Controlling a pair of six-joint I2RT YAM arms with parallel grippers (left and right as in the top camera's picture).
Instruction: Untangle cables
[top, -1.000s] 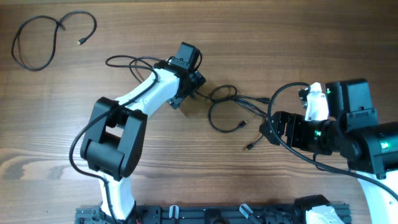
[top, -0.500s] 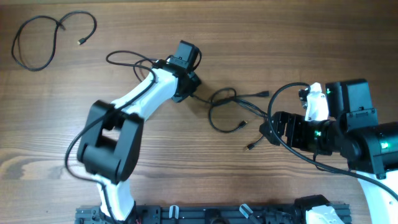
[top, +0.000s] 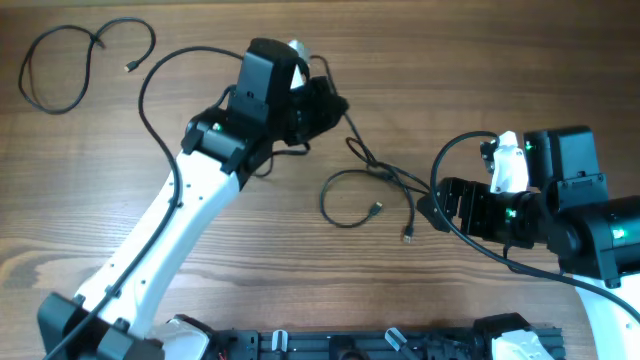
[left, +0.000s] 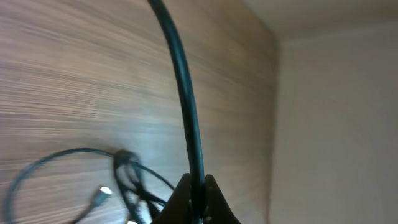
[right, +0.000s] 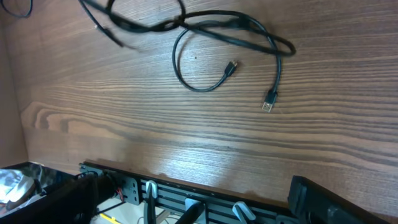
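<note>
left pincer (top: 333, 104): clamped shut on one thin black cable, out over the far middle of the table (top: 500, 60). On my left wrist cam the two tips (left: 196, 190) are pinched together with the cord coming straight out between them.

held cable (top: 353, 135): runs from my left pincer toward the near right and feeds right into the tangle. On the wrist cam it's a single dark line (left: 183, 93) going off the top of the frame, a bit blurry.

tangle (top: 385, 175): the rest of the cables, partly lifted off the wood around the middle of the table, between my two pincers. There's one open loop on its near-left side and a knot of crossing strands on the far right of that.

plugs: two loose ends stick out on the near side. A small dark one (right: 231, 66) sits inside the loop, and a silver-tipped one (right: 268, 104) is further right and nearer.

right pincer (top: 437, 205): wide open, nothing in it, sitting just right of the tangle. The strands come right up to it, and I can't tell if they touch.

loose cable (top: 60, 70): off on its own in the far-left corner, well apart from everything else.
</note>
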